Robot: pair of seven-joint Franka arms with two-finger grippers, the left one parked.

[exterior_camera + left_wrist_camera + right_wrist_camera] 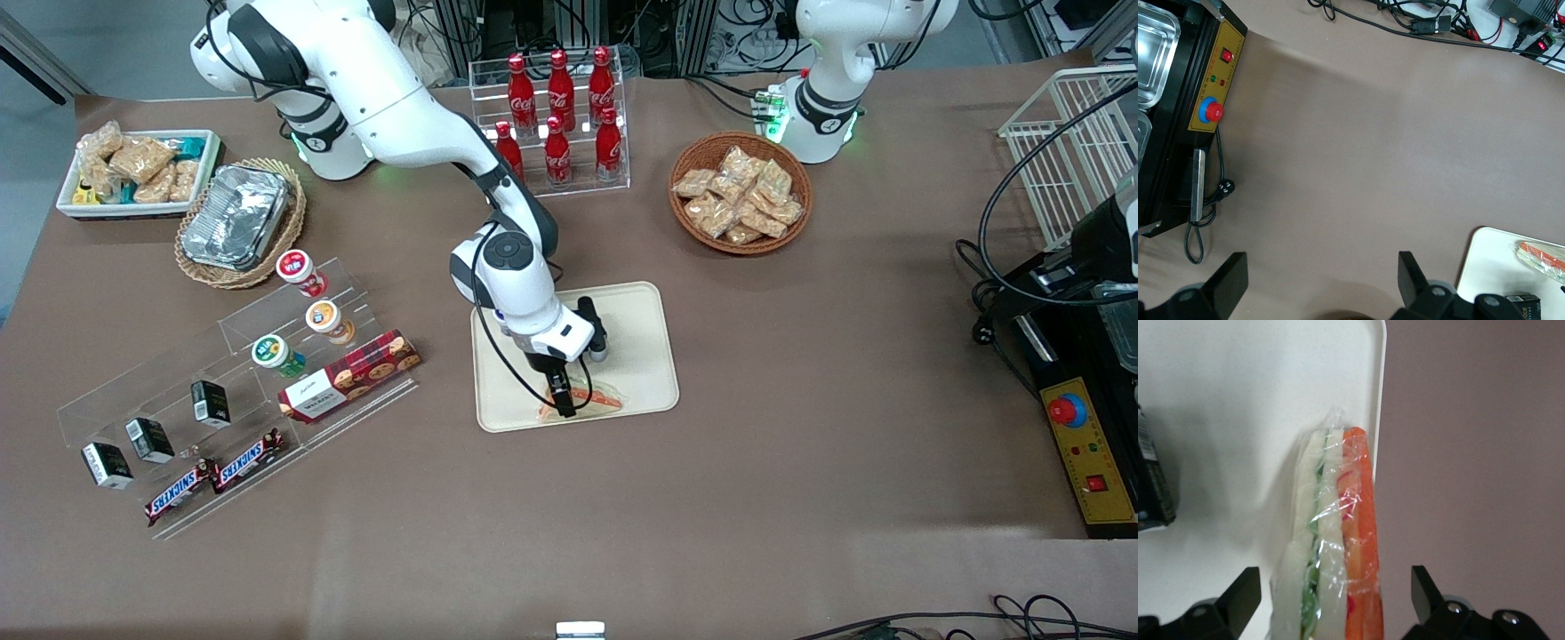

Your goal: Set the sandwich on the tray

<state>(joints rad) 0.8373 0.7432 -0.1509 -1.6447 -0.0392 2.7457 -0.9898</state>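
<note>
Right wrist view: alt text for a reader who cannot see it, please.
A plastic-wrapped wedge sandwich with orange and green filling lies on the cream plastic tray beside its rim. The open right gripper straddles it, above the brown table.

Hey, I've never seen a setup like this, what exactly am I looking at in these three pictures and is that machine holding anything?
It is a pair of white robot arms at a brown table. One picture looks down from the front; the other two come from cameras on the arms' wrists. The working arm's gripper is over a cream tray, right above a wrapped sandwich lying on the tray near its edge. Its fingers are spread apart on either side of the sandwich, so nothing is held. A basket of snack packets and a rack of cola bottles stand farther from the front camera.
</note>
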